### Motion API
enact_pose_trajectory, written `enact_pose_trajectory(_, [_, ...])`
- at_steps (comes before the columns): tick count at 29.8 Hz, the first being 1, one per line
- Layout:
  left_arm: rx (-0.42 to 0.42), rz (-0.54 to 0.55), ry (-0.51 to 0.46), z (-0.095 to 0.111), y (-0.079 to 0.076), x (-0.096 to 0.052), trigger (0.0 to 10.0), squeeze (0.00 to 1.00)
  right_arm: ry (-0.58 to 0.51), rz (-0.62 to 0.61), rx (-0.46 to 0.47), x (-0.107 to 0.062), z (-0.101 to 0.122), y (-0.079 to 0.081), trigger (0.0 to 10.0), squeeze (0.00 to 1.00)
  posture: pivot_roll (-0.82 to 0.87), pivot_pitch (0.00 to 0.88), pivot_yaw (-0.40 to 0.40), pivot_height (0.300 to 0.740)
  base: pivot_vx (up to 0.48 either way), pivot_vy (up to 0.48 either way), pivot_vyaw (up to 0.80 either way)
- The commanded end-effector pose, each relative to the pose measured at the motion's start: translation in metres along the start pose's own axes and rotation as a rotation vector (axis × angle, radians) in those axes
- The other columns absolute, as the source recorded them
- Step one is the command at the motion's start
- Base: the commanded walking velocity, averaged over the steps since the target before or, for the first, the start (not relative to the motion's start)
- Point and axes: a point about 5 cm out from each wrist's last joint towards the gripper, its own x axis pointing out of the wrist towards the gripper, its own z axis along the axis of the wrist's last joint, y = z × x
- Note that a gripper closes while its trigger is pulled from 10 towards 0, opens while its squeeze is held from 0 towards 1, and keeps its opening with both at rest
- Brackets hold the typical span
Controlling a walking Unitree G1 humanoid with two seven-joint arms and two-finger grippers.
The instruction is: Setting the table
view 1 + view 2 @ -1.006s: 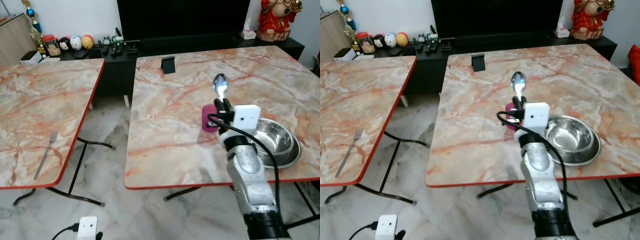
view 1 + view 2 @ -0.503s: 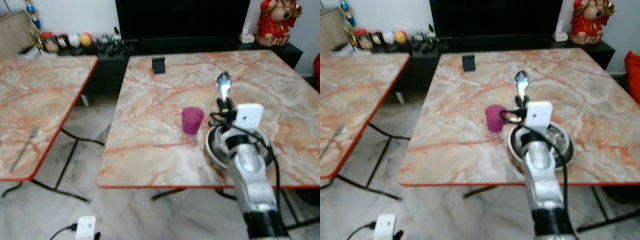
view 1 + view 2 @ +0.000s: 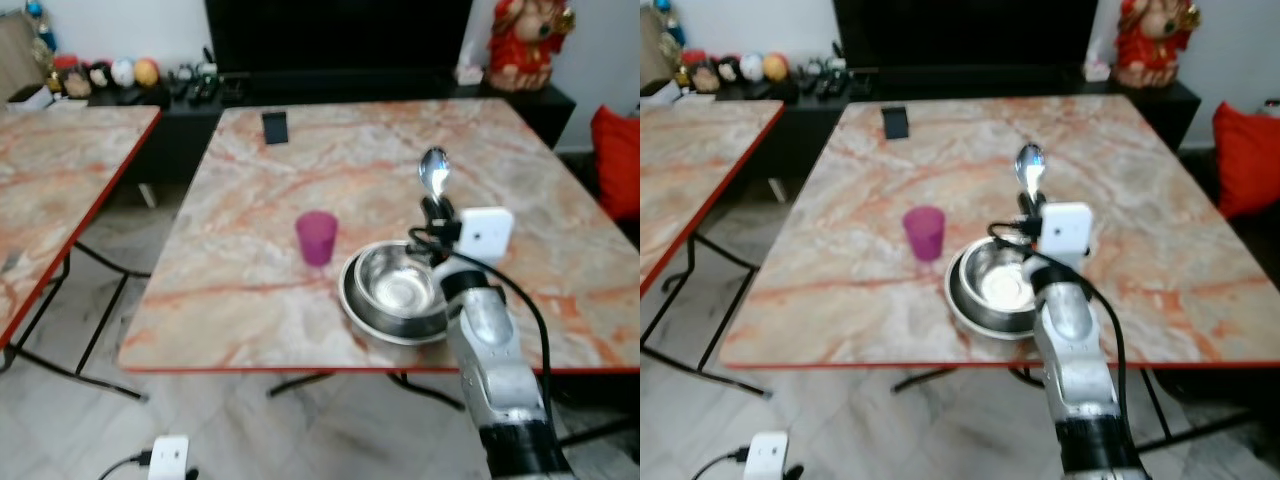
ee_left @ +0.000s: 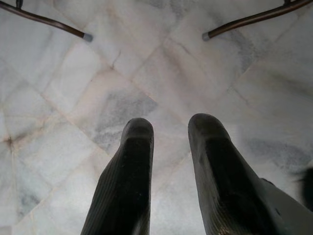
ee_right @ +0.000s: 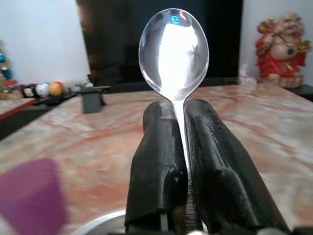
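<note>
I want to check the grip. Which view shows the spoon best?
The right wrist view: the spoon is large and sharp, its handle pinched between the right gripper fingers. Both eye views show it small, bowl upright above the metal bowl.

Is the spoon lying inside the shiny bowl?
No, the right hand holds the spoon upright between its fingers, above the table near the metal bowl.

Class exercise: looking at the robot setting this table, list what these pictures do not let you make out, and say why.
- Spoon handle: hidden between the right gripper fingers, right wrist view.
- Steel bowl, near-right rim: covered by the right arm, eye views.
- Small dark object at the table's far edge: too small to identify.
- Shelf trinkets: blurred, tiny.
</note>
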Motion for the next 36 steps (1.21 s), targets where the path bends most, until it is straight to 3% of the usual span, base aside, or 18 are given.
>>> enact_pose_trajectory(1, [0.002, -0.001, 0.023, -0.005, -0.002, -0.001, 10.0, 0.00, -0.011, -0.018, -0.016, 0.001, 0.004, -0.007, 10.0, 0.00, -0.10, 0.000, 0.057, 0.740, 0.000, 0.000, 0.00])
enact_pose_trajectory(11, [0.001, 0.003, 0.023, -0.004, 0.000, -0.001, 10.0, 0.00, -0.008, -0.050, -0.042, 0.004, 0.006, -0.016, 10.0, 0.00, -0.11, 0.000, 0.060, 0.740, 0.000, 0.000, 0.00])
enact_pose_trajectory(15, [0.002, 0.002, 0.022, -0.003, 0.001, 0.000, 10.0, 0.00, 0.046, -0.114, -0.041, 0.008, 0.004, -0.028, 10.0, 0.00, -0.11, 0.000, 0.063, 0.740, 0.000, 0.000, 0.00])
enact_pose_trajectory(17, [0.003, 0.000, 0.020, -0.002, 0.001, 0.000, 10.0, 0.00, 0.171, -0.144, -0.049, 0.011, -0.007, -0.039, 10.0, 0.00, -0.11, 0.000, 0.067, 0.740, 0.000, 0.000, 0.00])
enact_pose_trajectory(24, [0.002, -0.002, 0.017, 0.000, 0.002, 0.001, 10.0, 0.00, 0.319, -0.152, -0.095, 0.012, -0.020, -0.053, 10.0, 0.00, -0.11, 0.000, 0.069, 0.740, 0.000, 0.000, 0.00])
enact_pose_trajectory(31, [0.001, -0.003, 0.019, 0.000, 0.003, 0.001, 10.0, 0.00, 0.469, -0.127, -0.069, 0.006, -0.035, -0.053, 10.0, 0.00, -0.11, 0.000, 0.074, 0.740, 0.000, 0.000, 0.00])
enact_pose_trajectory(36, [0.001, -0.002, 0.018, 0.000, 0.003, 0.001, 10.0, 0.00, 0.547, -0.131, 0.036, 0.001, -0.044, -0.051, 10.0, 0.00, -0.11, 0.000, 0.076, 0.740, 0.000, 0.000, 0.00])
